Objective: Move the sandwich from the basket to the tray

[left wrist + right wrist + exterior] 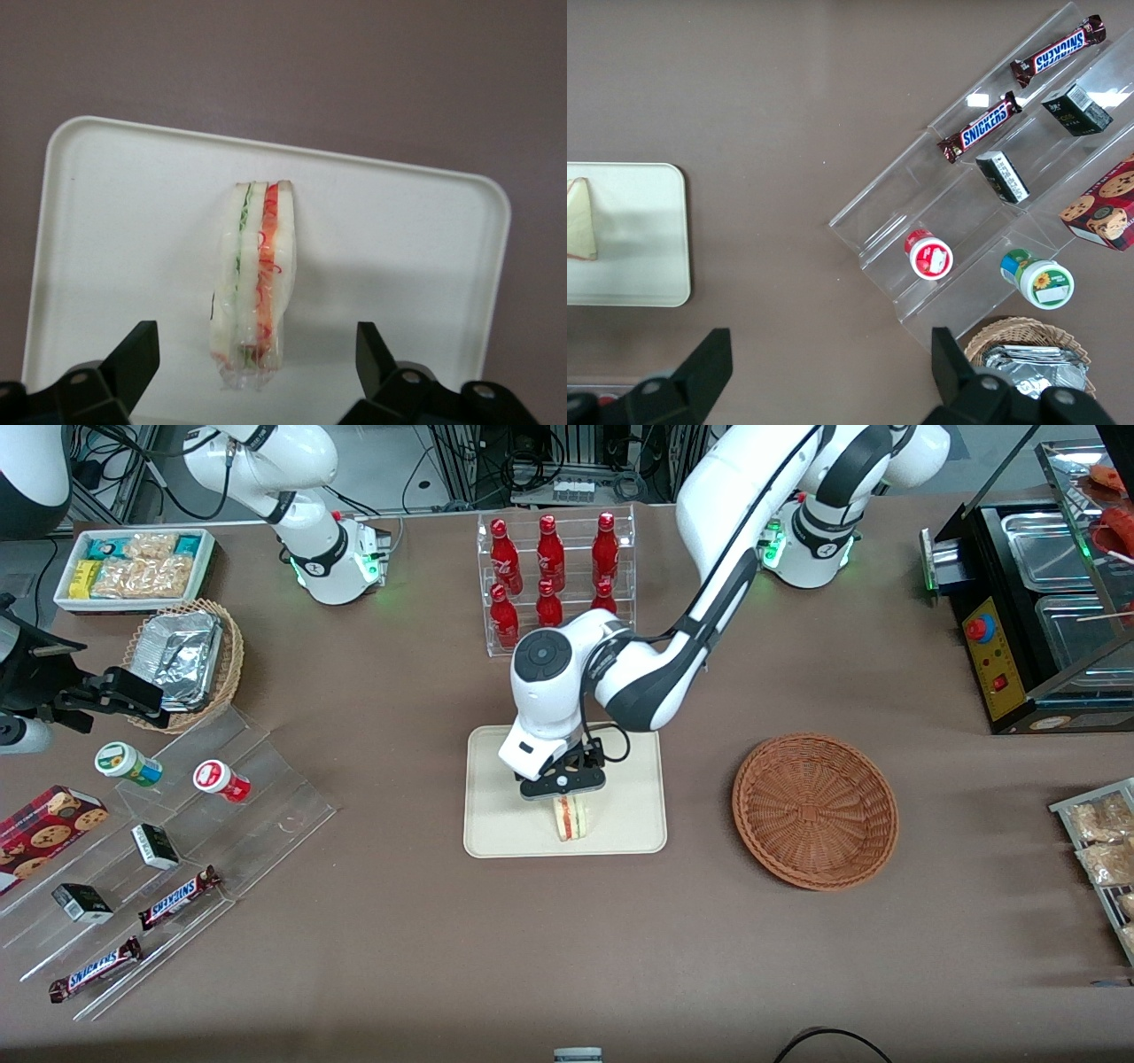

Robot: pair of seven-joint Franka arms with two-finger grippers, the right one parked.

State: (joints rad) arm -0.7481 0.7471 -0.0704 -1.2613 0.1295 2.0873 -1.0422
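Note:
The sandwich (570,818), a wrapped wedge of white bread with red and green layers, stands on its edge on the cream tray (496,833). It shows in the left wrist view (252,283) on the tray (115,221), and in the right wrist view (579,220). My left gripper (567,790) hangs just above the sandwich. It is open, its black fingers (133,359) spread wide on either side of the sandwich and clear of it. The reddish-brown basket (815,809) sits empty on the table, toward the working arm's end.
A clear rack of red bottles (554,567) stands farther from the front camera than the tray. Acrylic steps with candy bars (177,899), cups and boxes, a tan basket of foil containers (182,657) and a white snack bin (133,567) lie toward the parked arm's end. A black appliance (1036,602) stands at the working arm's end.

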